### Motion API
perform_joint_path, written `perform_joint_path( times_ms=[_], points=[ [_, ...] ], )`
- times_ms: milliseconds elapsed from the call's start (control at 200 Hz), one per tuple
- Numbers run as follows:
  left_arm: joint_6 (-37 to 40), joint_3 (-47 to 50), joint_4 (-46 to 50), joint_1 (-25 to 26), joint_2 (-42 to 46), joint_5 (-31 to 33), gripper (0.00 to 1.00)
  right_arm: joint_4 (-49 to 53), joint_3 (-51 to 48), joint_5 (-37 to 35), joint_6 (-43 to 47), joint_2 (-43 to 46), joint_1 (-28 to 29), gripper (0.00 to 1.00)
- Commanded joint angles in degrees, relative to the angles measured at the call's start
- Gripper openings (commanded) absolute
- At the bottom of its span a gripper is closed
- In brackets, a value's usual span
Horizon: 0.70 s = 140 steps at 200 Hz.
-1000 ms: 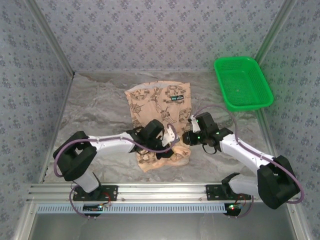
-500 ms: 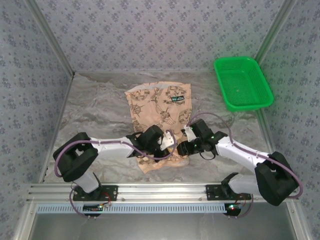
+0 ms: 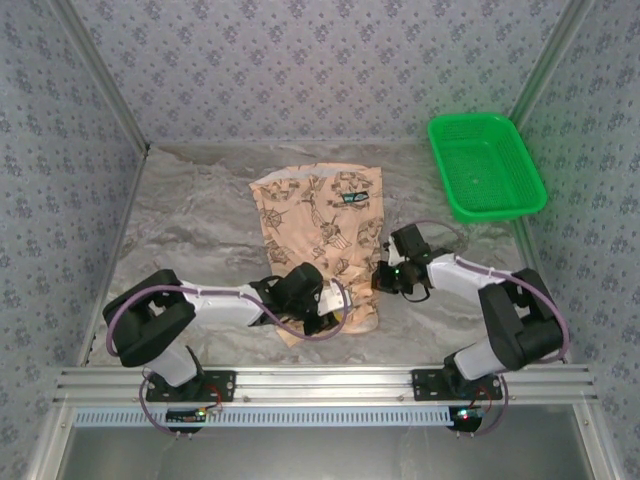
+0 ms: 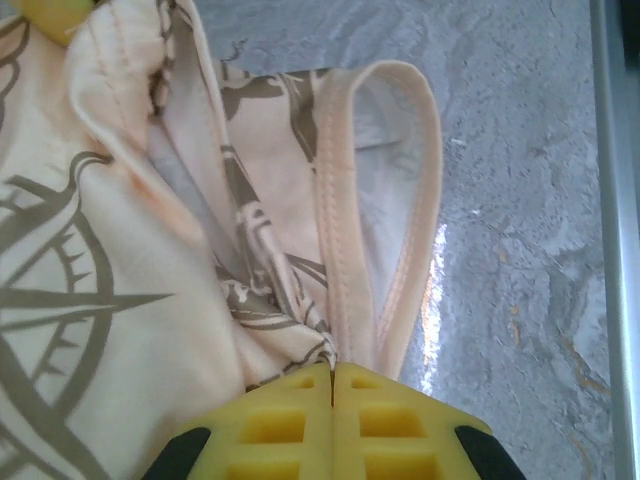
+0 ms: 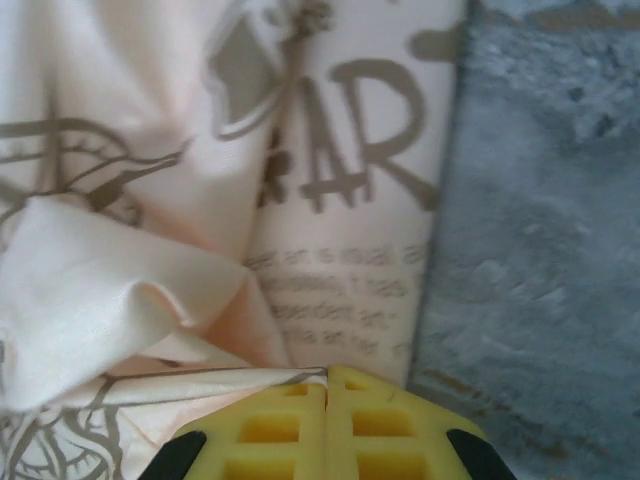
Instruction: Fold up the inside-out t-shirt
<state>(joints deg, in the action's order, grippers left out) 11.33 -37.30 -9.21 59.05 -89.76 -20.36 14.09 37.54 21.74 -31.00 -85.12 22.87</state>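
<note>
Inside-out t-shirt (image 3: pixel 318 215) lies rumpled on the tabletop (image 3: pixel 190 235). Left end effector (image 4: pixel 332 374) is fully closed, pinching its fabric beside a stitched band. Right end effector (image 5: pixel 327 376) is likewise closed on its right edge.

White-and-black left arm (image 3: pixel 220 298) and right arm (image 3: pixel 465 272), purple cables (image 3: pixel 108 322), yellow gridded tool fingers (image 4: pixel 270 430).

Reaches inward with left arm (image 3: pixel 225 297) and right arm (image 3: pixel 460 275), both low, elbows bent. Pinches t-shirt (image 3: pixel 315 210) between left fingers (image 4: pixel 332 385), pressed fully together. Grips t-shirt edge with right fingers (image 5: pixel 327 385), likewise closed tight.
</note>
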Motion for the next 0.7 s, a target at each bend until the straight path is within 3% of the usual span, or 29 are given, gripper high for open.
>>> perform_joint_path(
  times_ms=[0, 65, 130, 230, 460, 695],
  points=[
    [3.5, -0.1, -0.2, 0.6, 1.2, -2.2, 0.04, -0.6, 0.5, 2.7, -1.7, -0.8, 0.0, 0.13],
    [2.9, 0.0, -0.2, 0.8, 2.0, -2.4, 0.1, -1.4, -0.1, 3.2, -1.1, 0.7, 0.3, 0.25],
    [1.8, -0.3, 0.1, 0.9, 2.8, -3.4, 0.25, -1.3, -0.8, 2.9, 0.5, 3.8, 0.8, 0.34],
    [-0.3, -2.3, 2.0, 0.8, 4.1, -4.1, 0.35, 2.1, -1.5, 0.0, 3.0, 9.6, 1.3, 0.38],
    [-8.6, -4.6, 0.0, -4.9, 3.7, -8.7, 0.37, 8.4, -4.1, -8.4, 6.3, 20.2, 7.5, 0.38],
    [-8.6, -8.5, 0.3, -8.7, -2.9, -11.9, 0.36, 4.3, -6.4, -10.3, 1.2, 19.3, 12.2, 0.43]
  ],
)
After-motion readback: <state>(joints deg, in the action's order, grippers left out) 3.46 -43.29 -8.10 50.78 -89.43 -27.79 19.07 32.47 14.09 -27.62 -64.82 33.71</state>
